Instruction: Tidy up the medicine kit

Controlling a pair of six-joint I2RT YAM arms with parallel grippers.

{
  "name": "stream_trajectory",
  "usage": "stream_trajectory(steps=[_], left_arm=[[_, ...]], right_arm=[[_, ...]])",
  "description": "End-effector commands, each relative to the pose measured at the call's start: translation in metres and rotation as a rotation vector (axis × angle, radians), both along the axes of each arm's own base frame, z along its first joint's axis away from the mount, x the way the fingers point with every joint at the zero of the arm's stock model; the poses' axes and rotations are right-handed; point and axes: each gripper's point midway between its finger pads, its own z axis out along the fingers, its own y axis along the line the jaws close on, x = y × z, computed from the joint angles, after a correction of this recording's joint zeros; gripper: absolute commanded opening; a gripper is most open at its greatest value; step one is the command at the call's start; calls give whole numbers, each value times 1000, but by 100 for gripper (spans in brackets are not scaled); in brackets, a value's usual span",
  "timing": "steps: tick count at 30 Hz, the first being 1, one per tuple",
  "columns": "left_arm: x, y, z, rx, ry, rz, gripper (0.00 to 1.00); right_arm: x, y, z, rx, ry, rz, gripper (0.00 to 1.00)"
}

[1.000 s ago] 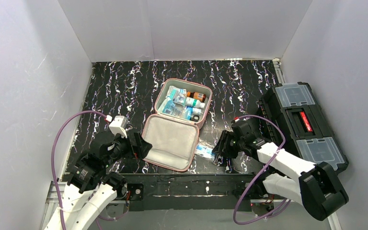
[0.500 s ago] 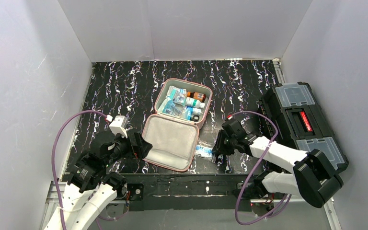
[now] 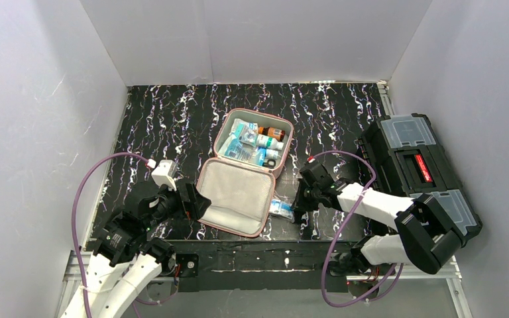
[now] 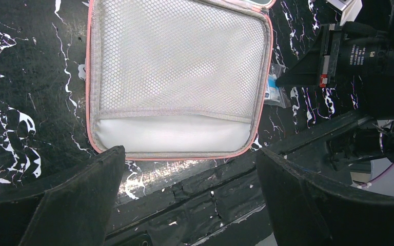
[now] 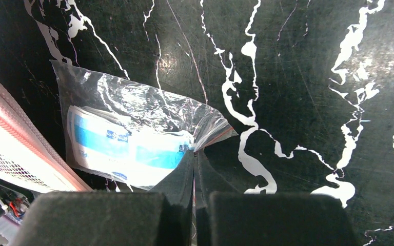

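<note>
On the top view, the pink rounded-square soft zip medicine kit [image 3: 235, 192] lies open at the middle of the black white-veined bench [image 3: 172, 119]. Its two halves form one long shape running from 7 o'clock to 1 o'clock. The grey-lined lid is flat on the near side and the filled base beyond it faces up. I judge it is laid this way so both arms can reach in from the near edge. At 3 o'clock of the lid, just beside its edge, lies a clear plastic packet [image 3: 281, 209] holding a blue-and-white sachet. My right gripper [image 3: 298, 205] meets the packet from 3 o'clock. My left gripper [image 3: 193, 201] waits at 9 o'clock of the lid.

On the left wrist view, the left gripper's jaws are spread wide with nothing between them. They frame the lid's near edge and mesh pocket, which I read as parked clear.

On the right wrist view, the right gripper's jaws are pressed together on the packet's pointed corner. I think a corner pinch suits thin film lying flat on the bench. The packet's long axis runs from 10 o'clock to 4 o'clock, and its far end is close to the kit's pink rim.
</note>
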Motion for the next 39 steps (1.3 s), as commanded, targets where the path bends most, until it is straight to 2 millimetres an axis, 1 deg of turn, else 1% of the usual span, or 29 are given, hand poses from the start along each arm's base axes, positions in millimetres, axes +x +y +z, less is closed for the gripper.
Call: stream_trajectory(steps=[1, 3, 7, 14, 17, 21, 24, 27, 31, 39], left_arm=[[0, 0, 3, -2, -6, -2, 99], [0, 0, 2, -1, -3, -1, 99], [1, -1, 1, 1, 1, -3, 99], [1, -2, 0, 3, 17, -7, 100], [0, -4, 2, 0, 27, -18, 99], [-5, -12, 10, -24, 26, -73, 99], [-9, -19, 15, -57, 38, -103, 99], [-15, -31, 19, -111, 60, -158, 99], [-27, -47, 32, -188, 72, -257, 100], [-44, -61, 58, -324, 69, -326, 100]], right_arm=[[-21, -34, -26, -147, 57, -16, 1], [-20, -33, -20, -130, 34, -24, 1], [-17, -35, 1, -92, -25, -38, 1], [-20, -33, 33, -21, -87, -24, 1], [-22, -30, 46, 23, -114, -9, 1], [-25, -26, 69, 82, -157, 15, 1], [-26, -22, 94, 134, -203, 44, 1], [-32, -12, 120, 201, -225, 98, 1], [-38, -3, 153, 266, -257, 170, 1], [-55, 14, 221, 444, -323, 279, 1]])
